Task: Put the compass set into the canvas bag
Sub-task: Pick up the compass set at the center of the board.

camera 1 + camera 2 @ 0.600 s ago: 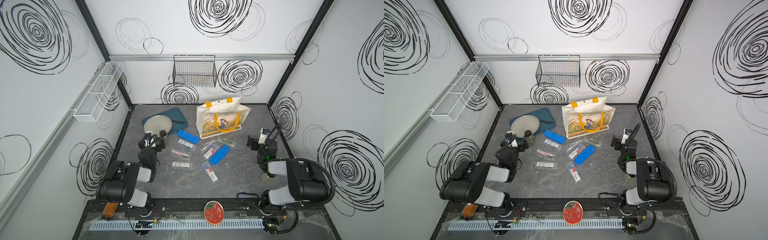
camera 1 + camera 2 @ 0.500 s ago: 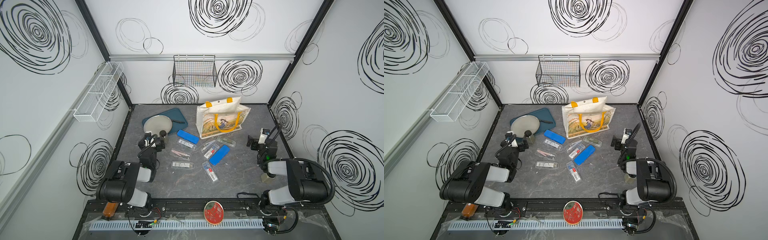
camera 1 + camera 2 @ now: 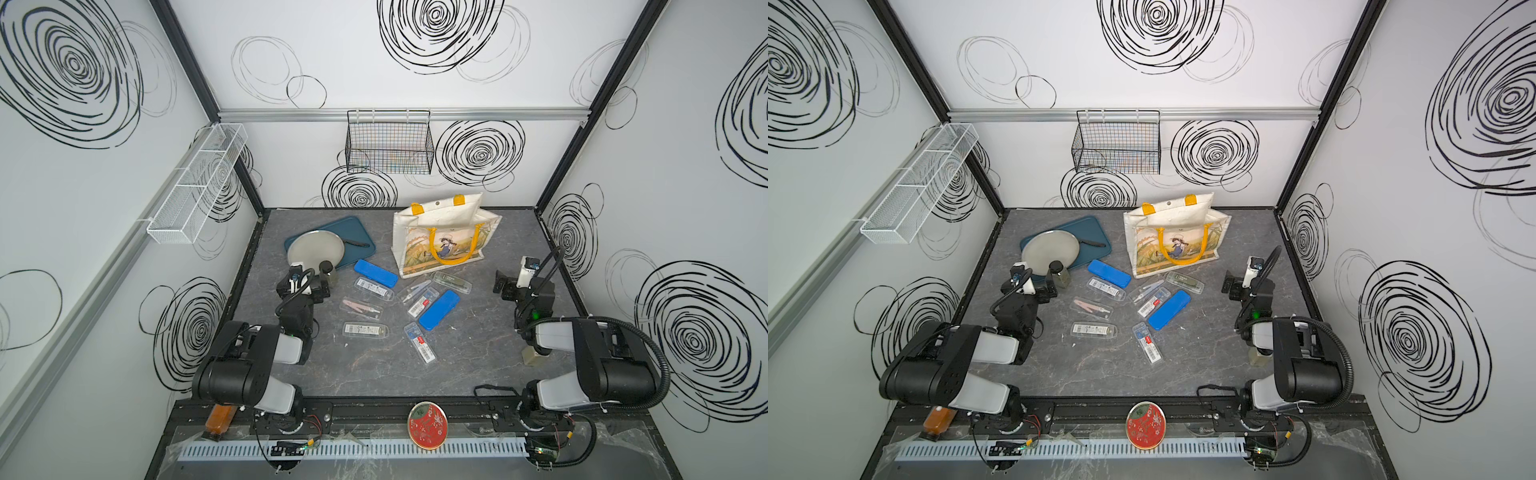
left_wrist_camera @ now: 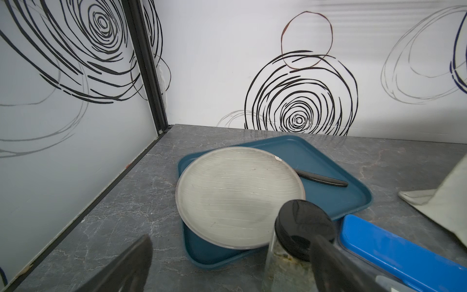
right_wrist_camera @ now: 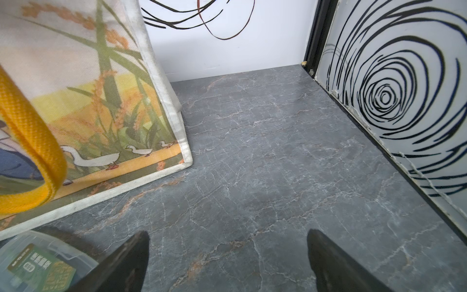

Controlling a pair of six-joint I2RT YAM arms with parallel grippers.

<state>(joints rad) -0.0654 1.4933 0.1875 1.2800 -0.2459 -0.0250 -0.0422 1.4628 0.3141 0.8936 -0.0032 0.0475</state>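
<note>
Top views, canvas bag (image 3: 444,232): upright at the back of the table (image 3: 478,365) in both top views, mouth open, printed front toward the arms, one yellow handle hanging over it.
Top views, compass set cases (image 3: 360,308): clear cases and two blue cases (image 3: 439,309) lie flat and scattered on the table just in front of the bag, all outside it.
Top views, left arm (image 3: 297,307): folded low by the table's left edge, wrist beside a small jar (image 3: 327,269) and a teal tray (image 3: 357,232) carrying a grey plate (image 3: 316,249).
Top views, right arm (image 3: 536,299): folded low by the right edge, wrist near the bag's front corner, apart from the cases.
Left wrist view, left jaws: spread wide, released; the black-lidded jar (image 4: 300,227) stands just ahead of one finger; a black utensil (image 4: 321,180) lies on the tray beside the plate.
Right wrist view, right jaws: spread wide, released, over the table; a green-labelled clear case (image 5: 38,263) lies beside one finger at the bag's base (image 5: 101,101).
</note>
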